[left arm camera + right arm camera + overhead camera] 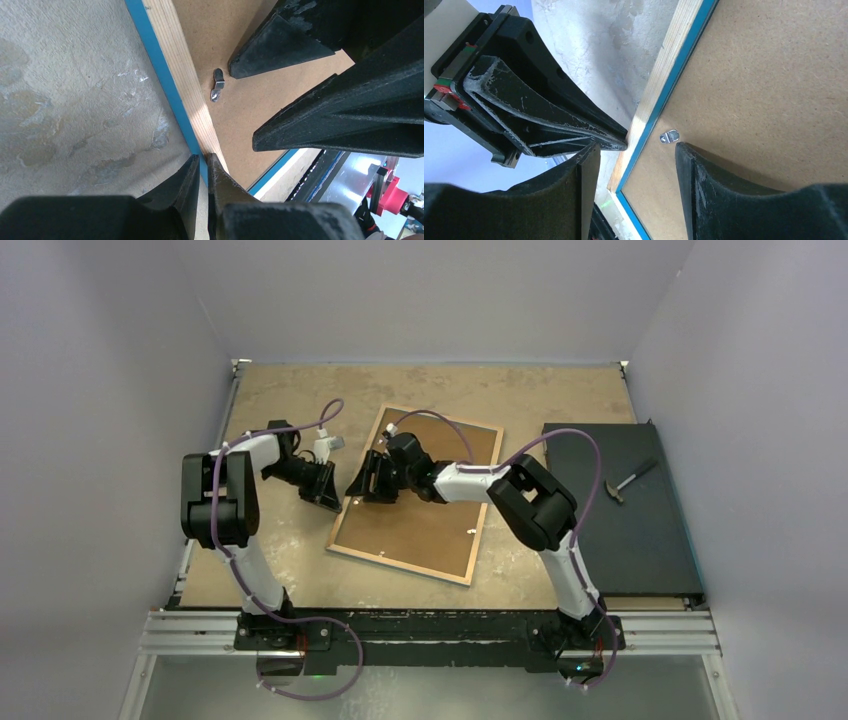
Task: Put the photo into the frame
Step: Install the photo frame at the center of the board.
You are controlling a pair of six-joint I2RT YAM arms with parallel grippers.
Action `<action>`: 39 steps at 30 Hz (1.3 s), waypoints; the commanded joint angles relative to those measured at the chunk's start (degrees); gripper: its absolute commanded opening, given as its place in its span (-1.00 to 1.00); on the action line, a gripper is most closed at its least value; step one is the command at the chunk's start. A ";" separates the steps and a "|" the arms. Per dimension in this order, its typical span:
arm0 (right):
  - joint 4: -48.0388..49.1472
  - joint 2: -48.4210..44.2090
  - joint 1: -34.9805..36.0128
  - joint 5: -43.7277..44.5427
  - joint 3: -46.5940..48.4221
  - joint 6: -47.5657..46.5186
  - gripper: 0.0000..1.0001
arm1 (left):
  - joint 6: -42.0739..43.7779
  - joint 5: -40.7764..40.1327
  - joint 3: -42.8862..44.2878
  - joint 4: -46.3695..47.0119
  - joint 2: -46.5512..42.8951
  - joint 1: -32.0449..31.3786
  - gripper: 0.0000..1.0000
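Note:
The frame (pixel 472 426) lies face down on the table, its light wood rim (pixel 175 60) and blue edge up, with a brown backing board (pixel 420 525) filling it. The photo is out of view. My left gripper (pixel 202 160) is shut against the frame's left rim, its tips at the blue outer edge. Beside it, my right gripper (pixel 634 150) is open and straddles the same rim. One of its fingers (pixel 704 190) rests over the backing board next to a small metal clip (pixel 670 135). The other finger hangs outside the frame.
A flat black case (pixel 620 530) lies at the table's right side with a small hammer (pixel 630 480) on top. The two grippers (pixel 345 492) are close together at the frame's left edge. Grey walls enclose the table.

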 commanded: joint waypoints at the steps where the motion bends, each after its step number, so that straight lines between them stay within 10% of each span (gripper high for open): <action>1: 1.57 1.09 0.46 -1.95 2.51 0.88 0.18 | 1.40 -2.22 -1.14 4.07 0.58 -0.45 -0.84; 39: 3.62 6.40 0.85 -7.79 7.50 -1.51 -0.07 | 1.64 -2.22 -0.87 3.93 0.08 -0.52 -0.88</action>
